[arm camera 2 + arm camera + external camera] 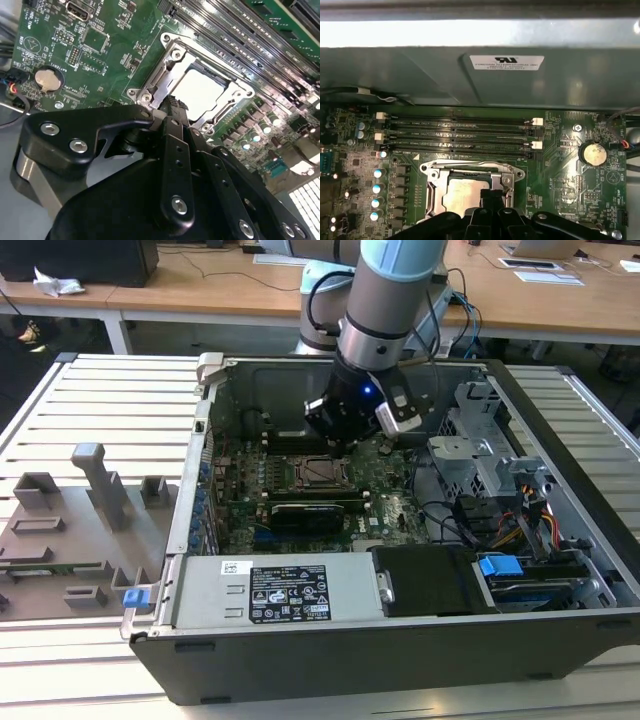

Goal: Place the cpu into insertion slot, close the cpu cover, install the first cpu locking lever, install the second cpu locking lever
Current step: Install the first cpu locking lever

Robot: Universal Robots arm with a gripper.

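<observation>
The cpu (200,92) lies in the insertion slot (318,472) as a dull silver square, also seen in the first wrist view (462,194). The cpu cover (167,52) lies flat over it as a silver frame around the chip's edges (470,172). A thin metal locking lever (151,84) runs along one side of the socket. My gripper (172,106) hangs low over the motherboard, its black fingers together at the socket's rim near one corner (490,197). In the exterior view my gripper (345,447) sits just behind the socket.
Long black memory slots (460,132) run beside the socket, close to the case wall. A coin battery (592,154) sits on the board. A black card (315,515), the power supply (270,590) and the drive cage (490,450) crowd the case. A grey fixture (80,520) lies outside.
</observation>
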